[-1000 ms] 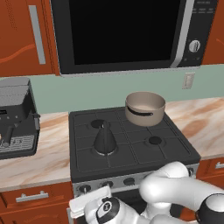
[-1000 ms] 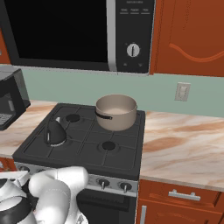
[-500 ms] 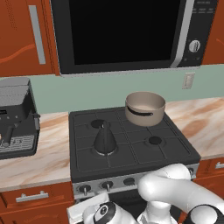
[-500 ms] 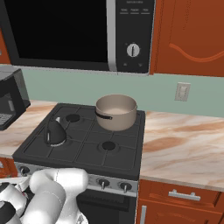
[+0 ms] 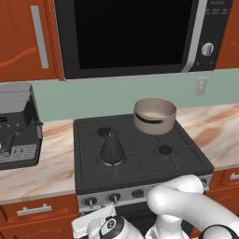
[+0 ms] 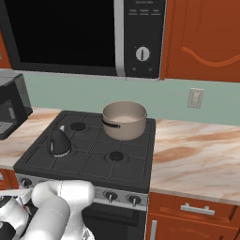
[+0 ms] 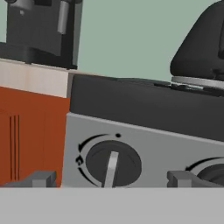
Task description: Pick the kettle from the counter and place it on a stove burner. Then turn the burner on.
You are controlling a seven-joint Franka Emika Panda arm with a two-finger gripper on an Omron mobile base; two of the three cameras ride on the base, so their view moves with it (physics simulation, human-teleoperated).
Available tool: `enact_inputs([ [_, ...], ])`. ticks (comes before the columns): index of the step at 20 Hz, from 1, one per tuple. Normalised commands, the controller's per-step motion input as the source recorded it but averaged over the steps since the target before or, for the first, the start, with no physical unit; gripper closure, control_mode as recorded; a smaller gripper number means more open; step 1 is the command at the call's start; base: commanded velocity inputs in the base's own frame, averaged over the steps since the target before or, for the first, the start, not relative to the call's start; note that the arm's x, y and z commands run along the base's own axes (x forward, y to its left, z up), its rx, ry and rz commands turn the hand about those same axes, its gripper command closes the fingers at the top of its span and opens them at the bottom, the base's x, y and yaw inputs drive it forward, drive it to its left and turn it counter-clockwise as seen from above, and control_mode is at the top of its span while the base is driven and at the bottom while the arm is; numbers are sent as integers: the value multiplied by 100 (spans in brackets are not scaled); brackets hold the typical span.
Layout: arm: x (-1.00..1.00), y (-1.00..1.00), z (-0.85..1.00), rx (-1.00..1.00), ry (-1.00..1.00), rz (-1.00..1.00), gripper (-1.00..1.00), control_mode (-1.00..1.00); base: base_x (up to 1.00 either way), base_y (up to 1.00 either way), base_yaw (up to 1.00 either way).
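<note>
Hand view: our gripper (image 7: 107,178) spread wide, holding nothing, fingertips (image 7: 40,178) either side of a dark stove knob (image 7: 113,162) straight ahead | kettle (image 7: 203,46) above and right of gripper, seated on front-left stove burner (image 5: 112,161) | worktop (image 7: 33,77) and coffee machine (image 7: 41,30) up-left.
</note>
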Motion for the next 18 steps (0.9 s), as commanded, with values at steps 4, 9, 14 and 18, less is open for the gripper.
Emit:
enact_inputs([
  [4,8,-8,0,0,0,-1,-100,-100,0,0,0],
  [9,8,-4,0,0,0,0,-100,-100,0,0,0],
  [14,19,0,0,0,0,0,-100,-100,0,0,0],
  [18,28,0,0,0,0,0,-100,-100,0,0,0],
])
